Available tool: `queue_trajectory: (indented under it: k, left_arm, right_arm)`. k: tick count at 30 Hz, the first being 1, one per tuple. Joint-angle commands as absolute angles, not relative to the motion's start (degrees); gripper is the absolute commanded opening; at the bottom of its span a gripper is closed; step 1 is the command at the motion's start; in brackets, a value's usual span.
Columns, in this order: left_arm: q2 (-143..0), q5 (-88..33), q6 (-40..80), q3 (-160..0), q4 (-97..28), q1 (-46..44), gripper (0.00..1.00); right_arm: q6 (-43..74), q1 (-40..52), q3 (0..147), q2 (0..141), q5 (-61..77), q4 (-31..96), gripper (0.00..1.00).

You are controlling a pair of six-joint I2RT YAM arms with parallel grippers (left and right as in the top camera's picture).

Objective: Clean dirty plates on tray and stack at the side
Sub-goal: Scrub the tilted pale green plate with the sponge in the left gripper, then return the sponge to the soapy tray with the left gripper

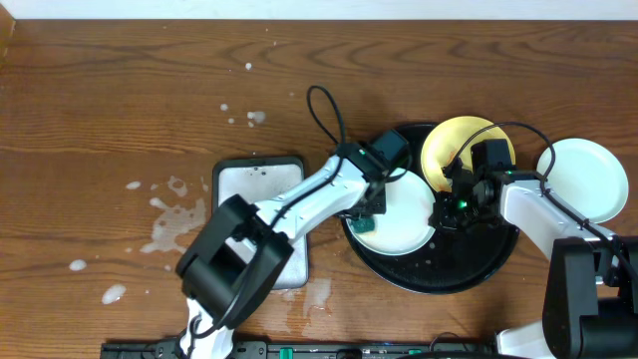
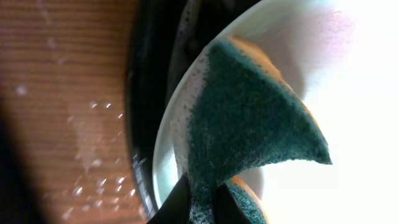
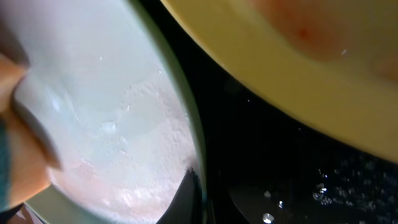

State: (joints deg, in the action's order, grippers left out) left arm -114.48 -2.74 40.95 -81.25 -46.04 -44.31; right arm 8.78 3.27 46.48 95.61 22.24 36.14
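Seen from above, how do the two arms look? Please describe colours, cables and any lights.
Both the left arm and right arm have smooth white links with bulky black joint housings. A thin black cable loops off each wrist. A small green light glows near the right wrist. The jaws are dark.

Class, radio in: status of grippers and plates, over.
Left gripper shut on sponge, on pale plate. Right gripper at its rim, grip unclear. Yellow plate smeared.

Three I count: a yellow plate [image 1: 454, 150], two white plates [image 1: 588, 179]. One black tray [image 1: 469, 264], one sponge [image 2: 249, 118], one small white tray [image 1: 249, 179].
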Motion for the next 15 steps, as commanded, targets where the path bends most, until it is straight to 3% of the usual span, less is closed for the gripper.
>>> queue_trajectory:
  k: [1, 9, 15]
  left_arm:
    - [-106.34, -2.15, 38.54, -81.78, -47.68, -42.19, 0.07]
    - [-92.84, 3.38, 37.54, -81.60, -59.42, -37.30, 0.07]
    - [-90.56, 6.26, 35.57, -74.94, -63.53, -25.28, 0.08]
  right_arm:
    - [9.28, 3.09, 45.15, 97.60, 9.78, 34.83, 0.01]
    - [9.80, 3.11, 45.84, 93.58, 7.51, 34.81, 0.01]
    - [11.35, 3.73, 45.84, 79.75, 2.13, 37.74, 0.01]
